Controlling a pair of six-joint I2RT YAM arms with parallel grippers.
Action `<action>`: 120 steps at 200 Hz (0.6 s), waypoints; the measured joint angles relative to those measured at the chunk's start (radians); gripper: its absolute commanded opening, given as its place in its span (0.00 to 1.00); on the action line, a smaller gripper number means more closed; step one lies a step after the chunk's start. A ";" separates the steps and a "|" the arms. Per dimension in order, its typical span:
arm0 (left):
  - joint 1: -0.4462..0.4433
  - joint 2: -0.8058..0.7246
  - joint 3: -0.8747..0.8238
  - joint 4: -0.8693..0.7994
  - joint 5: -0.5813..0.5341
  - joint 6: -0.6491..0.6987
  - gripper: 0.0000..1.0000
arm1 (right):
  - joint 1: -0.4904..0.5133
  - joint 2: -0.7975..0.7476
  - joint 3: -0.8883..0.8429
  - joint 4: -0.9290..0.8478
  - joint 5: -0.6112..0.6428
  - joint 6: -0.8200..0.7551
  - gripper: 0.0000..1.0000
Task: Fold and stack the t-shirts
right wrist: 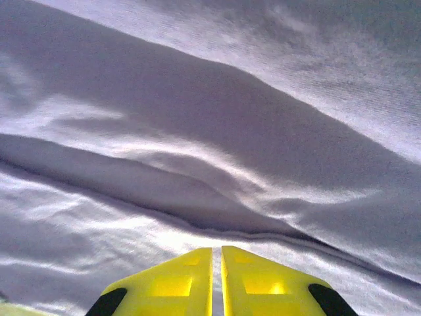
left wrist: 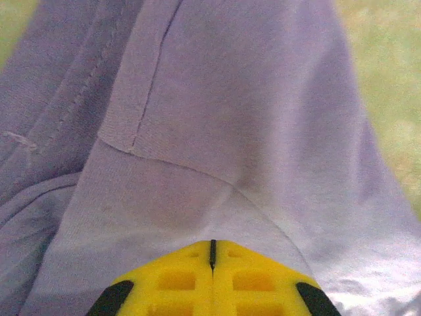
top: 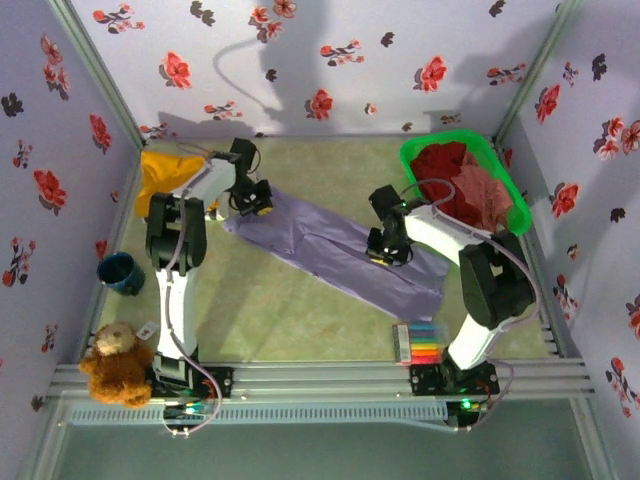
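Bare table [top: 260, 320] lies open on the near side of the lavender t-shirt [top: 330, 250] and in a strip beyond it. Left of the shirt stand a mustard t-shirt [top: 160, 175], a blue cup [top: 120, 272] and a teddy bear [top: 113, 362]. Right of it is a green basket [top: 445, 140] of clothes, and by its near-right end a marker set [top: 418, 343]. Walls [top: 330, 60] close three sides.

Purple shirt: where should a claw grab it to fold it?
At its far-left end, from above. The purple shirt lies flat in a long slanted strip, so only a pinched-up edge or wrinkle gives a hold. The left claw sits shut on it there.
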 measured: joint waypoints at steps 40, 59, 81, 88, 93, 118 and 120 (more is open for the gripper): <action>-0.015 -0.177 -0.146 0.001 -0.016 -0.024 0.00 | 0.000 -0.031 0.005 -0.010 -0.006 -0.006 0.10; -0.038 -0.254 -0.273 0.055 -0.007 -0.074 0.00 | 0.000 -0.031 0.005 -0.010 -0.010 -0.008 0.09; -0.066 -0.256 -0.375 0.121 0.005 -0.126 0.00 | 0.000 -0.031 0.005 -0.013 -0.013 -0.008 0.09; -0.071 -0.246 -0.393 0.133 0.006 -0.137 0.00 | 0.000 -0.031 0.005 -0.014 -0.012 -0.008 0.09; -0.074 -0.235 -0.401 0.138 0.006 -0.144 0.00 | 0.000 -0.031 0.005 -0.016 -0.013 -0.009 0.09; -0.078 -0.174 -0.386 0.152 0.008 -0.155 0.00 | 0.000 -0.031 0.005 -0.026 -0.013 -0.016 0.09; -0.078 -0.173 -0.382 0.150 0.010 -0.154 0.00 | 0.000 -0.031 0.005 -0.027 -0.013 -0.016 0.09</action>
